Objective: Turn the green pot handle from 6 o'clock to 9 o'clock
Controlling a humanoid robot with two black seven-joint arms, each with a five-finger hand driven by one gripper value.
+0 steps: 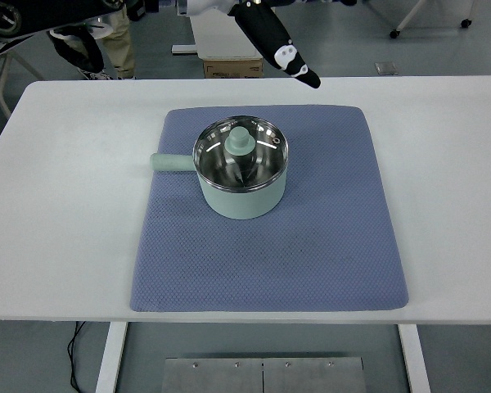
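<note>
Pot (242, 170): pale green, round, with a shiny steel inside, capped by a glass lid (241, 147) with a metal rim and a green round knob (240, 141). It is set on the far half of a blue-grey mat (270, 246), left of the mat's middle. The pot's handle (172, 162), a short green cylinder, is pointed at the left edge of the table (57, 205) and reaches past the mat's left edge. The mat is square, round-cornered, finely dimpled, and laid in the middle of the smooth white table. A robot hand (282, 49), black and white, is seen above the table's far edge, well apart from the pot; its side cannot be told. Nothing is seen in its grasp.
</note>
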